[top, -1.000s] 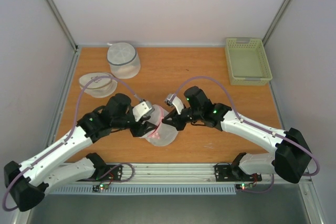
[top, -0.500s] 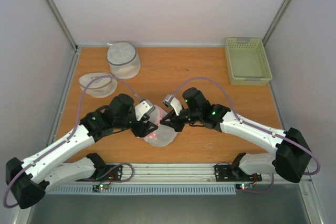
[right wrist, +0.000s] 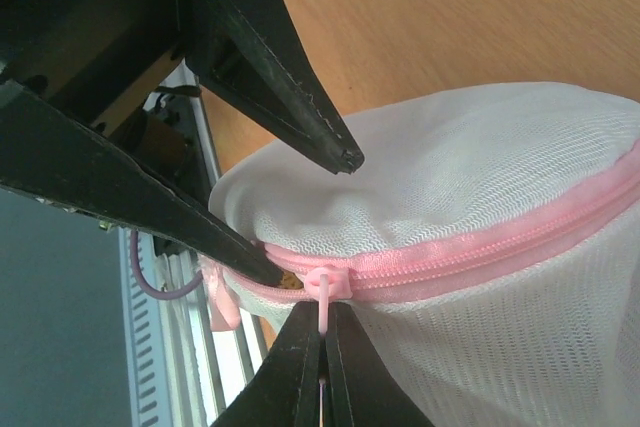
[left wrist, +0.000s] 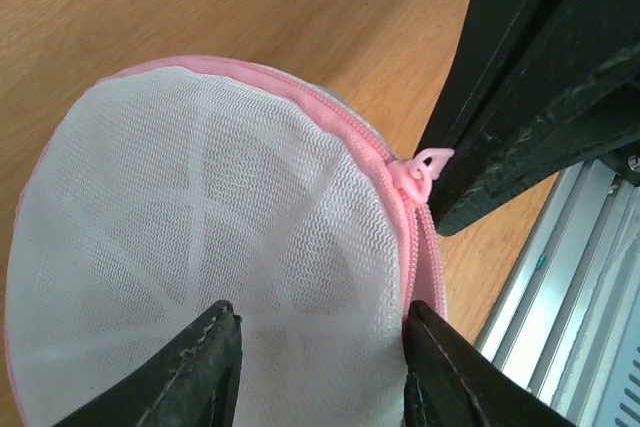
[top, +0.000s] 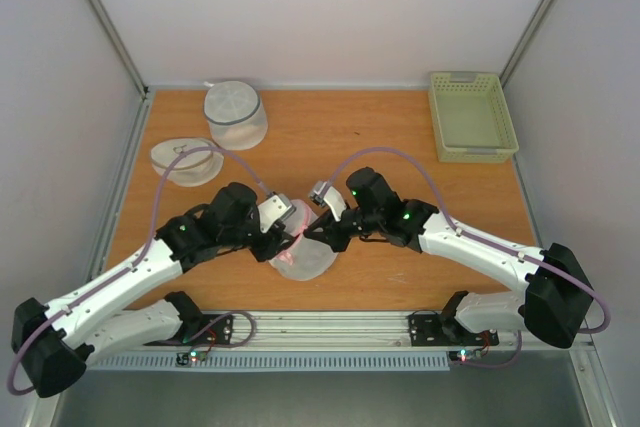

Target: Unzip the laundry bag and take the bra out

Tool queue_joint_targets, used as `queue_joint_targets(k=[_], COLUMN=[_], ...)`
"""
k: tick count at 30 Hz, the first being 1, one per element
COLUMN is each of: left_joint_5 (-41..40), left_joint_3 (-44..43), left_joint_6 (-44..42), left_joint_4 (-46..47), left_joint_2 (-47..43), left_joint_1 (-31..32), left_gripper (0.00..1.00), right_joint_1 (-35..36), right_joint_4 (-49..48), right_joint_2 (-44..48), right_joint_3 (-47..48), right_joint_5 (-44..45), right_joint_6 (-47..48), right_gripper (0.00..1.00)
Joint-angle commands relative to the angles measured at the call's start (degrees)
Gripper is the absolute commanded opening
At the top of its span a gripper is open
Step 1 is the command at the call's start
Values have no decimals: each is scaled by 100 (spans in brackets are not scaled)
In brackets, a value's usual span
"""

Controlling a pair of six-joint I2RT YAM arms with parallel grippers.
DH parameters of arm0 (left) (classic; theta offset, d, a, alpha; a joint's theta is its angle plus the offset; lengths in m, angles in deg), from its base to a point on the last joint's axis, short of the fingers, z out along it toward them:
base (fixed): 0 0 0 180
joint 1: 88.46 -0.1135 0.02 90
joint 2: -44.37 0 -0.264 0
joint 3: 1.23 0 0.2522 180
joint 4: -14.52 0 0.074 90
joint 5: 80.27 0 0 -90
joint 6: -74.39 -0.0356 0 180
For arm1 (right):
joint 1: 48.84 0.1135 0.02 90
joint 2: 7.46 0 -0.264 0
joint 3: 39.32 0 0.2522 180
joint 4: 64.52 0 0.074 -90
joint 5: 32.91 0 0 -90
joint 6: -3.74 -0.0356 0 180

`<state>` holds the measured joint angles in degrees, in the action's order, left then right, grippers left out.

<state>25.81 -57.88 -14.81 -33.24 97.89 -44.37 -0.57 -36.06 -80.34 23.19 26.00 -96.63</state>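
The laundry bag, a white mesh drum with a pink zipper band, sits on the table near the front middle, between both grippers. In the right wrist view my right gripper is shut on the pink zipper pull at the bag's side. My left gripper is open and straddles the bag's mesh top, with one finger by the zipper band. The pull sticks out at the rim. A speck of orange-yellow shows beside the slider. The bra is otherwise hidden.
A white mesh drum with a grey band stands at the back left, and a flatter white round bag lies in front of it. A pale green basket sits at the back right. A metal rail runs along the near edge.
The left gripper has closed in slightly on the bag. The left wrist has shifted a little right and down over the bag's top. The bag has barely moved.
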Motion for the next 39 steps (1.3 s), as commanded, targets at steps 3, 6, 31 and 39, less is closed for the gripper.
queue_joint_targets(k=[3, 6, 31, 39], left_joint_5=[-168, -99, -849, -843], left_joint_3=[212, 253, 858, 1282], left_joint_6=[-437, -642, -4490, -4362], left_joint_4=[351, 427, 1979, 2371], left_joint_2=[-5, -60, -1024, -944], left_joint_1=[20, 21, -33, -535], left_gripper=[29, 2, 1, 1], right_joint_1=[83, 88, -1024, -420], right_joint_4=[-317, -132, 1322, 440], right_joint_2=[-4, -1, 19, 264], right_joint_3=[184, 225, 709, 203], right_joint_5=[-136, -96, 616, 433], right_joint_6=[24, 149, 721, 395], right_gripper=[1, 1, 1, 1])
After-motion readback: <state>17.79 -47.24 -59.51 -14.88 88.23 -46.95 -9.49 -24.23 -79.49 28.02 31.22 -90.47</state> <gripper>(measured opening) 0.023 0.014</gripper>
